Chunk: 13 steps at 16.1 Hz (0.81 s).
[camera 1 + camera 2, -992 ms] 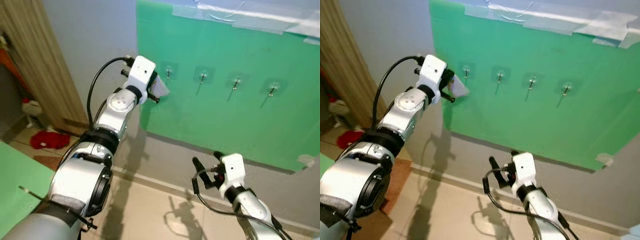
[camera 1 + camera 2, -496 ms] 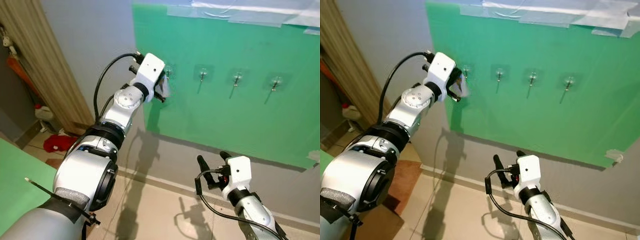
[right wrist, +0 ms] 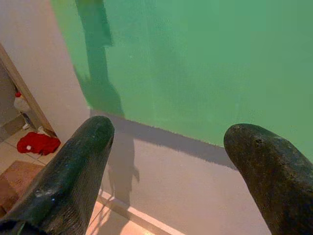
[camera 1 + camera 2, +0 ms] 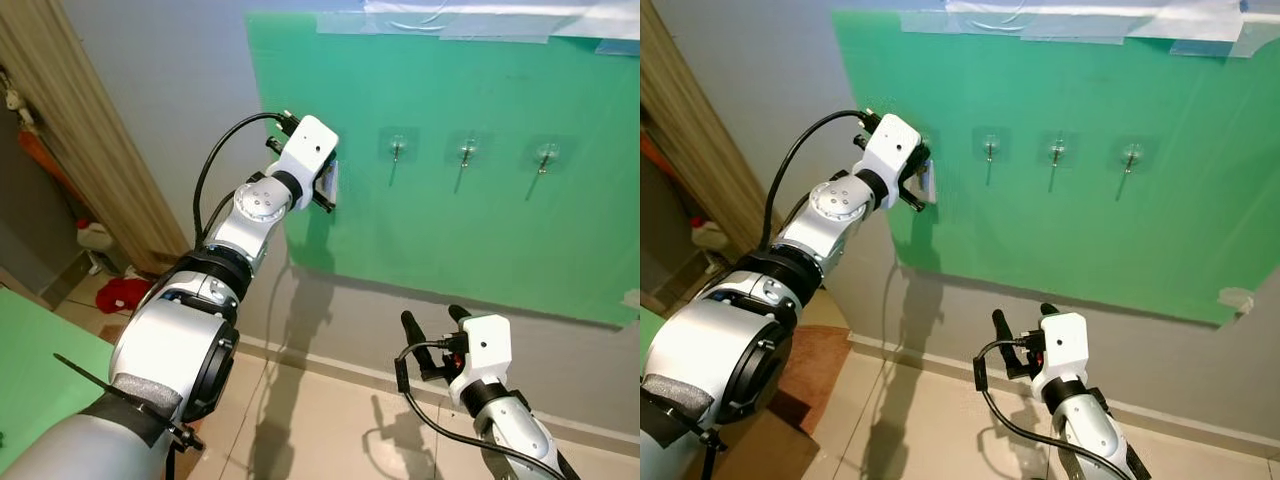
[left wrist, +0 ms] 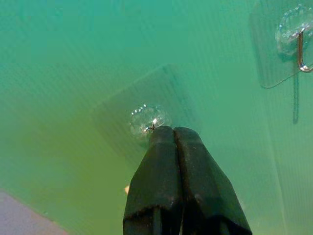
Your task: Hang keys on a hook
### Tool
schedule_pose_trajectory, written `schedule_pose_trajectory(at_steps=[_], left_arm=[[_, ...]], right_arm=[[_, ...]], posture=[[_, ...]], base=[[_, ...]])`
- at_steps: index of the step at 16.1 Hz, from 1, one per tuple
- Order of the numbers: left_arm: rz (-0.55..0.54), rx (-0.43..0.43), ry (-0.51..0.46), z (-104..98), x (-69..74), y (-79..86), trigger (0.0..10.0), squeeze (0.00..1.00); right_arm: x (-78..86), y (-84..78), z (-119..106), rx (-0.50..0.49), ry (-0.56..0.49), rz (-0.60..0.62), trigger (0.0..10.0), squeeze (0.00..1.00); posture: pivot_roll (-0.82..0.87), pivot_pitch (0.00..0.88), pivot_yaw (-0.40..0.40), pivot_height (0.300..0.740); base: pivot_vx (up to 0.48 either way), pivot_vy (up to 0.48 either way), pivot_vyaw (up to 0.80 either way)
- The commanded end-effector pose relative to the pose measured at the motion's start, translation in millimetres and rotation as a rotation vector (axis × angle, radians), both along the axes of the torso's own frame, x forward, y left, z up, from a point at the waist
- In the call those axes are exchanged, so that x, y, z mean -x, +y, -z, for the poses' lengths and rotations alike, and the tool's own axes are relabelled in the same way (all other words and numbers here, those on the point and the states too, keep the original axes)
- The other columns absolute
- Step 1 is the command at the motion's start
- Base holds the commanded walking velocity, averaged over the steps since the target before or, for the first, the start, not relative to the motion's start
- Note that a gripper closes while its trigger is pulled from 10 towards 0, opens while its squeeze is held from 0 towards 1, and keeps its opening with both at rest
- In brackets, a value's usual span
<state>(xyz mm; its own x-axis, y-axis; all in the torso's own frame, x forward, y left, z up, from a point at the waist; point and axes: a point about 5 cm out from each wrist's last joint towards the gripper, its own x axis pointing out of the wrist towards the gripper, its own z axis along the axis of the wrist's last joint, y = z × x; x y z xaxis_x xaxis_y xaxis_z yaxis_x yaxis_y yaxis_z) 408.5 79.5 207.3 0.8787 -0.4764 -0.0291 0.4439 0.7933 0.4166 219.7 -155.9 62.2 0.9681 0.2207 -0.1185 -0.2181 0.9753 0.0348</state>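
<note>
- On the green board, the left end effector is pressed up to the leftmost hook, fingers closed together.
- A pale tag shows at its fingers, beside that hook; the keys themselves cannot be made out.
- Three more hooks sit to the right.
- The right end effector is held up by the board's lower edge, fingers wide apart, holding nothing.

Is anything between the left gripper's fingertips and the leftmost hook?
No. In the left wrist view the left gripper, fingers shut, sits right at the leftmost hook.
</note>
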Motion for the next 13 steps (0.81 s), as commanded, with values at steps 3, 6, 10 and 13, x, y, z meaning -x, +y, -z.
schedule_pose_trajectory(at_steps=[3,6,10,13], left_arm=[[-0.034,0.039,0.014,-10.7,-4.8,5.4,0.0,0.4],[-0.097,0.204,0.106,-7.4,-7.2,13.6,0.0,0.38],[-0.157,0.43,0.234,6.1,-6.5,23.3,0.0,0.38],[-0.169,0.496,0.256,7.1,-6.6,26.7,0.0,0.38]], right_arm=[[-0.1,2.8,-3.4,0.006,0.001,-0.001,10.0,0.0],[-0.6,2.2,-4.7,0.009,0.003,0.002,10.0,0.0],[-2.2,-0.8,-3.4,0.013,0.012,0.001,10.0,0.0],[-1.4,-3.6,-0.7,0.017,0.021,-0.001,10.0,0.0]], posture=[[-0.21,0.0,0.182,0.722],[-0.22,0.0,0.182,0.722],[-0.21,0.0,0.175,0.722],[-0.21,0.0,0.173,0.722]], base=[[0.0,0.0,0.0],[0.0,0.0,0.0],[0.0,0.0,0.0],[0.0,0.0,0.0]])
